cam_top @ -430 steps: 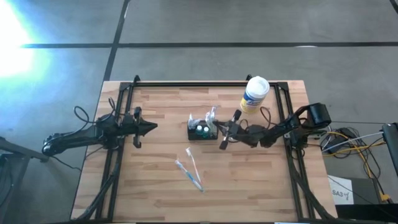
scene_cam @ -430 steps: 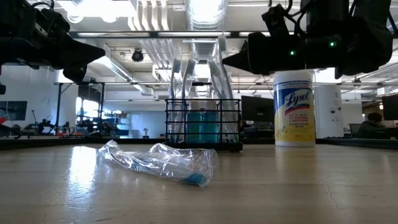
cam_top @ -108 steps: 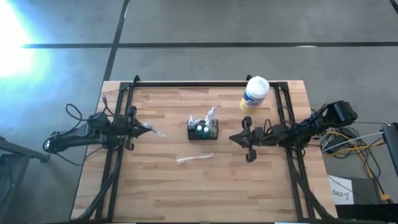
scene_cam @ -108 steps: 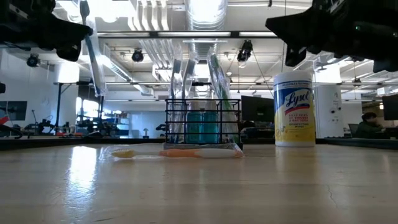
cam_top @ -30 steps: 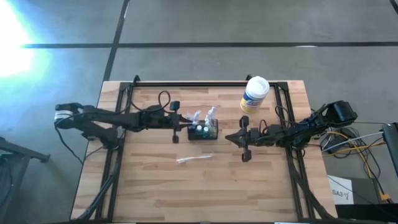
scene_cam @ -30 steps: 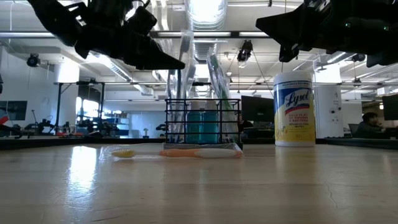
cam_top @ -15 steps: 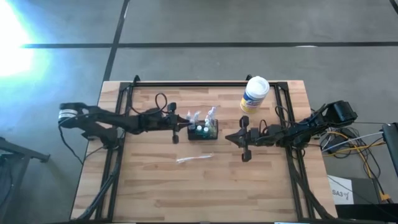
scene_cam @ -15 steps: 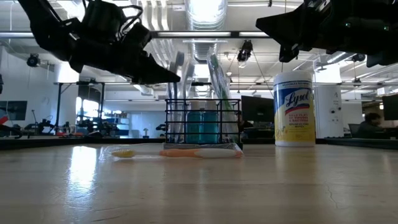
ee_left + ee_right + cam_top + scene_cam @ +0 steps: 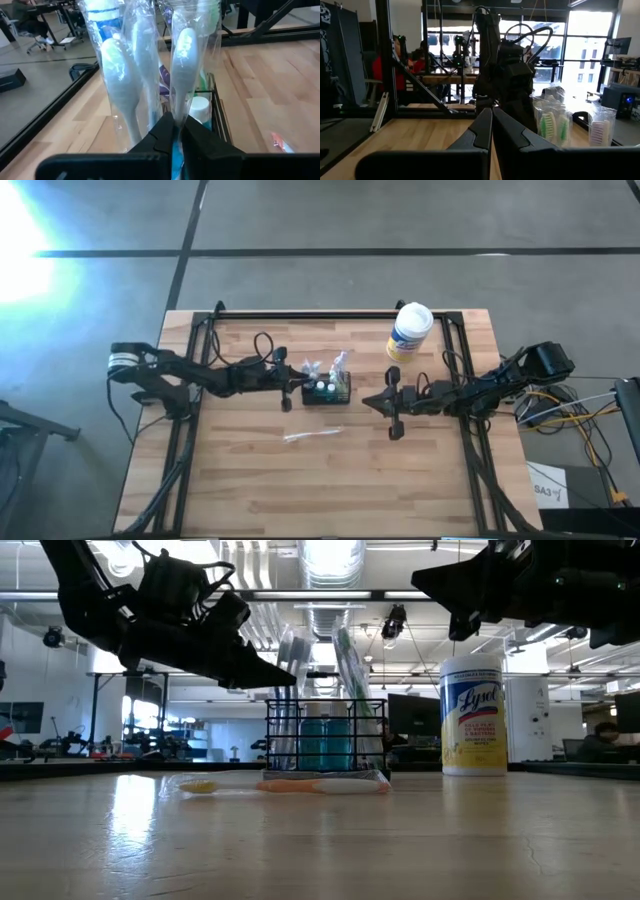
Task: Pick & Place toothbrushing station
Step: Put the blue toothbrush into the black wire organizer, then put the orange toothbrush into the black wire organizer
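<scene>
The black wire-mesh caddy (image 9: 331,393) stands at the table's middle, with wrapped toothbrushes and two small bottles upright in it; it also shows in the low view (image 9: 325,735) and the left wrist view (image 9: 216,107). My left gripper (image 9: 290,387) is at the caddy's left side, above the table (image 9: 285,675), shut on a plastic-wrapped toothbrush (image 9: 182,55). My right gripper (image 9: 386,402) is shut and empty, in the air to the right of the caddy. Another wrapped toothbrush (image 9: 312,435) lies flat on the table in front of the caddy. My left gripper pinches the wrapped toothbrush's handle (image 9: 175,111) between its two fingers (image 9: 162,132). The fingers come about level from the table's left and lie across the brush. The brush stands nearly upright, head up above the fingers, next to the brushes in the caddy. The fingers hide its lower end.
A white-and-yellow wipes tub (image 9: 410,332) stands at the back right, behind my right gripper. A black frame (image 9: 200,330) runs along the table's left, far and right edges. The near half of the wooden table holds only the lying toothbrush.
My left gripper has gone down a little beside the caddy's left side, still shut on the wrapped toothbrush, which now leans slightly and stands lower among the caddy's brushes. My right gripper has drawn back from the caddy and a little up, and now keeps still.
</scene>
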